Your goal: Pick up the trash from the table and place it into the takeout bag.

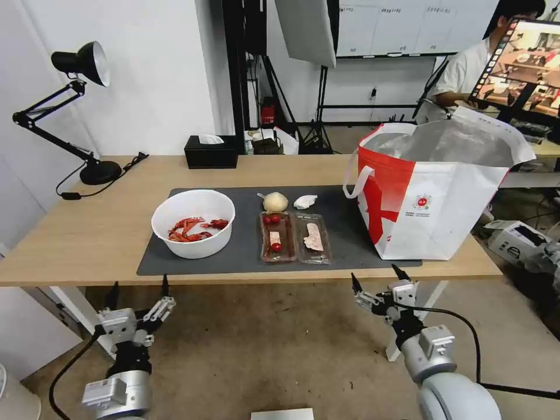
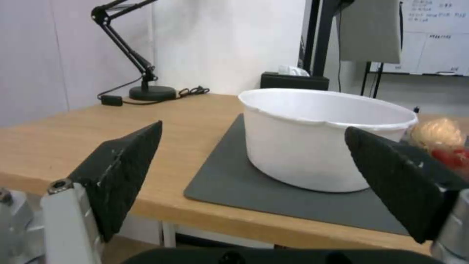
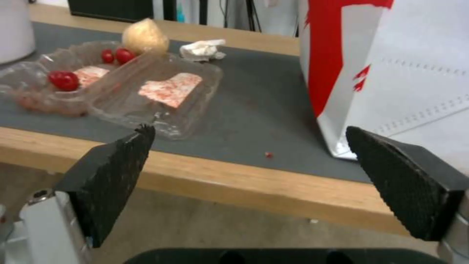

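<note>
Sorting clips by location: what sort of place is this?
Probably a lab or studio set up as a desk: a wooden table, a whiteboard and a light stand behind it.

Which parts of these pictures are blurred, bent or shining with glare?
Head view: the table edge curves slightly, a lens bend; the takeout bag foil lining shines. Left wrist view: the bowl is fairly sharp, the near fingers soft. Right wrist view: the tray shows small highlights.
</note>
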